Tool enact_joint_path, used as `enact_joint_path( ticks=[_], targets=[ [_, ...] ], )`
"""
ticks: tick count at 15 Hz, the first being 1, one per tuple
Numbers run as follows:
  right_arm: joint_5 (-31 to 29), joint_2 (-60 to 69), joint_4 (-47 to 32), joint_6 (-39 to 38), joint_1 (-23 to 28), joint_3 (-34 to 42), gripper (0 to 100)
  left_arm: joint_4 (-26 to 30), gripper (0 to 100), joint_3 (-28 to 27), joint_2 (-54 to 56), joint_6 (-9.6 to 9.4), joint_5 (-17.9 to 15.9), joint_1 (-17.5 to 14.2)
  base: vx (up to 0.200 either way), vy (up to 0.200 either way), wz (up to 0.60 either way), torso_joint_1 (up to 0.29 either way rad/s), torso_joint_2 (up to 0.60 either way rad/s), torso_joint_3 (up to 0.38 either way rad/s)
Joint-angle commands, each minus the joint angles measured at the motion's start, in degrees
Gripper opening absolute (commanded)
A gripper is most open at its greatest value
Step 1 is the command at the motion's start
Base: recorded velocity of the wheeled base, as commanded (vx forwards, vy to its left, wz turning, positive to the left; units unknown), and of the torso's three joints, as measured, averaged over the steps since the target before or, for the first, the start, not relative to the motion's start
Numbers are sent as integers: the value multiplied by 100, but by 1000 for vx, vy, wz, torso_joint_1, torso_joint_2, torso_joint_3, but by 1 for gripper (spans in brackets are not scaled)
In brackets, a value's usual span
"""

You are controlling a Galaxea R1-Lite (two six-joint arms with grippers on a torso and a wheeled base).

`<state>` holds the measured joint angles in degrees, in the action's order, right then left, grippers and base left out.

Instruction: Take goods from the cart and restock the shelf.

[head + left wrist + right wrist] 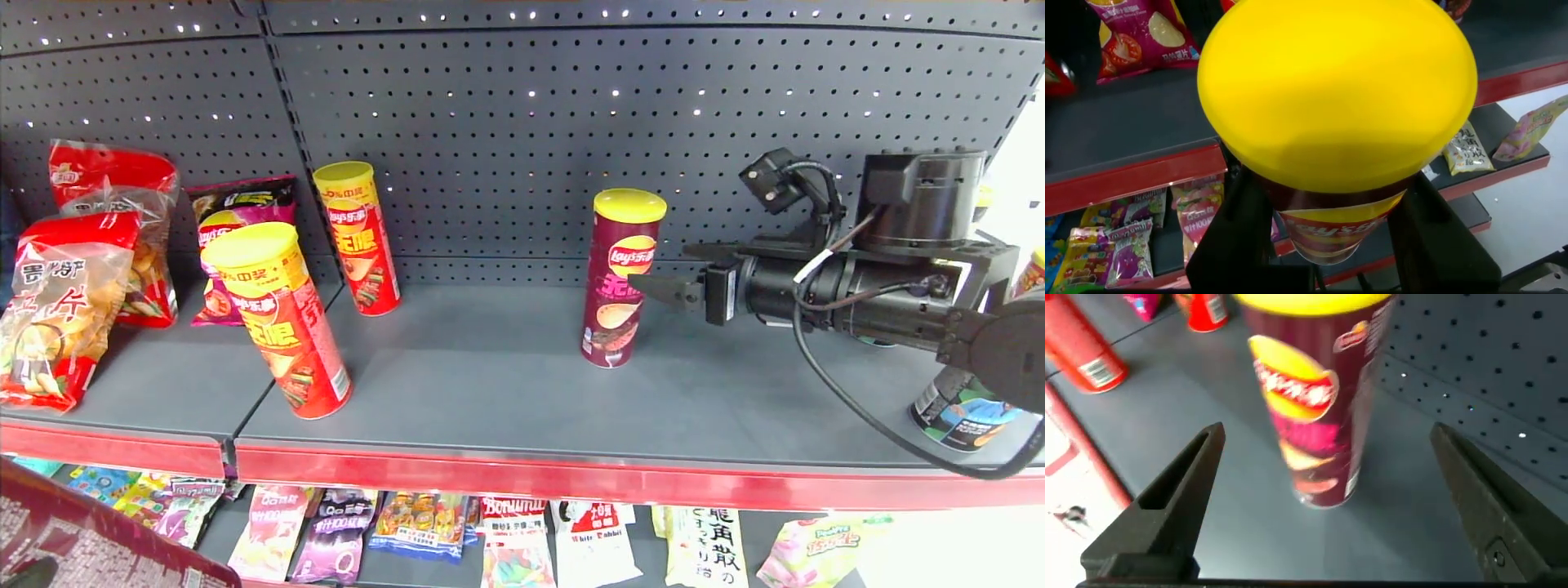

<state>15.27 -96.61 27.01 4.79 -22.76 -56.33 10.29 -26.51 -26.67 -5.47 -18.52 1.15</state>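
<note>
Shelf [506, 408], grey board with a red front lip, dark pegboard [522, 139] behind. Left gripper [1335, 245] clamped on a yellow-lidded can [1337, 90], black fingers [1229, 237] pressed against both sides of its maroon body, held out in front of the shelving.

On the board, from the left: front red bag [61, 310] leaning at the edge, rear red bag [122, 196] just behind it; purple chip bag [241, 216] upright against the pegboard; front red can [282, 322] standing near the lip, yellow lid on; back red can [359, 237] farther in, close to the pegboard.

Well apart to the right, about mid-shelf, maroon can [620, 278], upright, yellow lid on. Just beside it on the right, right gripper [665, 291], level with the can's middle, spread wide. Seen from the right wrist, maroon can [1319, 416] standing between and slightly beyond the two parted fingers [1167, 514], apart from both.

Farther right, near the lip and partly hidden behind the arm, dark can [963, 412] with a blue patch on its label. Below the lip, a row of flat snack packets [514, 543] lying side by side.
</note>
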Motion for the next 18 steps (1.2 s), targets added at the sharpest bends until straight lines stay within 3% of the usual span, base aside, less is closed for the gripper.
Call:
enact_joint_path(
  ticks=[1, 18],
  targets=[
    [-33, -253, -3, 4, -18, -264, 100, -1, 0, 6, -13, 2, -3, 0, 0, 0, 0, 0, 0, 0],
    [-367, -1202, 23, -145, -405, -1231, 100, 8, 0, 67, 39, 11, 15, 0, 0, 0, 0, 0, 0, 0]
  ],
)
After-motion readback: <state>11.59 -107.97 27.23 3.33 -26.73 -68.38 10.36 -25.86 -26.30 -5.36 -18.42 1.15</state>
